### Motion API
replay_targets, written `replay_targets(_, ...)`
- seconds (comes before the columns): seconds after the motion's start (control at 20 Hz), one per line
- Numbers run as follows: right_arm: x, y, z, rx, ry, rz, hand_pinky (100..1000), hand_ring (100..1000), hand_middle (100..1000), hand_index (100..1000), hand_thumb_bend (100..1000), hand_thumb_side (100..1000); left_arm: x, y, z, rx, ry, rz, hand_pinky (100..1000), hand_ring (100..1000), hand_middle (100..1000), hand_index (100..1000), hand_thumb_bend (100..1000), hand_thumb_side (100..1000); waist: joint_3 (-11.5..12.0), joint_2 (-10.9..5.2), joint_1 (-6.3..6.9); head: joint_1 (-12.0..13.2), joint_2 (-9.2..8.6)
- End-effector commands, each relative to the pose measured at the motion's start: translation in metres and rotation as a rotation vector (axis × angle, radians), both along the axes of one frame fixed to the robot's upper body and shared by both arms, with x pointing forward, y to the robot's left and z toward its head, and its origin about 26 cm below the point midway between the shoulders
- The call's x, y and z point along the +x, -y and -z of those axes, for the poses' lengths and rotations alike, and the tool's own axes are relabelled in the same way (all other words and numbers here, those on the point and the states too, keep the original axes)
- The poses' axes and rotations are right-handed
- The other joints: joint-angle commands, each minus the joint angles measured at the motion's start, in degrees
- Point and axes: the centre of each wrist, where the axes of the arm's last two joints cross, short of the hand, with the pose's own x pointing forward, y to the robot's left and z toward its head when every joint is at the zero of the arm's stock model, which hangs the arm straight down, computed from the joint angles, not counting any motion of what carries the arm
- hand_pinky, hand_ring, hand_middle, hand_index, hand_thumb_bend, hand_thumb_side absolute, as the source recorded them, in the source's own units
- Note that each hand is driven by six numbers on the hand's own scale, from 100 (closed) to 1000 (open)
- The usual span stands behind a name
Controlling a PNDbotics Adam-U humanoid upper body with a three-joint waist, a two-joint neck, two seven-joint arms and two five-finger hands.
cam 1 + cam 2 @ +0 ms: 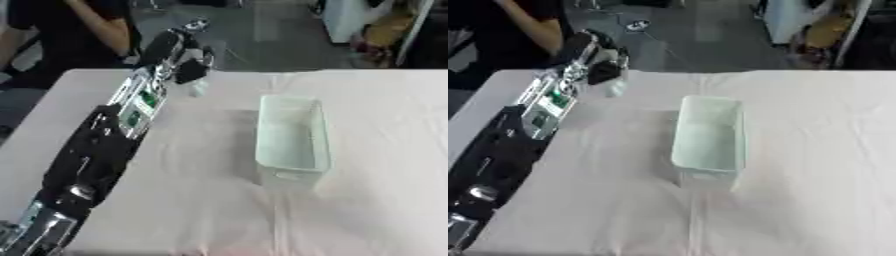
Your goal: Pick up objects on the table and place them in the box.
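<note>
A small pale object (198, 88), whitish and hard to make out, was held in the air above the tabletop (385, 200) by the left hand (186, 60). The hand's dark fingers curled down over it. The object was to the far left of the box (293, 135), near it but apart. The box, a pale green open rectangular bin, stood near the middle of the cloth-covered tabletop with its long side running away from the robot, and looked empty. The left arm (96, 150) stretched diagonally from the lower left corner toward the far edge.
</note>
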Motion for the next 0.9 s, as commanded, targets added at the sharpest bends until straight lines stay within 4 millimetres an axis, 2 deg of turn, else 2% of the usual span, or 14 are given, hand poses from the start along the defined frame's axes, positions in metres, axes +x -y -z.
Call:
replay_targets(0.05,-0.002,0.001,-0.009,-0.018,0.028,0.002,899,919,929,939,100,647,-0.002,0.020,-0.032,-0.052,0.112,0.070,100,100,100,100,100,608,-0.04,-0.65,-0.31,-0.30,-0.61)
replay_targets(0.45,-0.002,-0.001,-0.009,-0.014,0.031,-0.008,899,919,929,940,100,643,-0.001,0.084,-0.059,-0.070,0.184,0.262,100,100,100,100,100,622,-0.40,-0.70,-0.31,0.34,-0.78)
replay_targets(0.9,0.000,-0.004,-0.012,-0.006,0.059,-0.027,900,920,929,939,100,627,-0.004,0.161,-0.068,0.039,0.171,0.498,100,100,100,100,100,609,-1.26,-0.56,-0.27,2.50,-1.00)
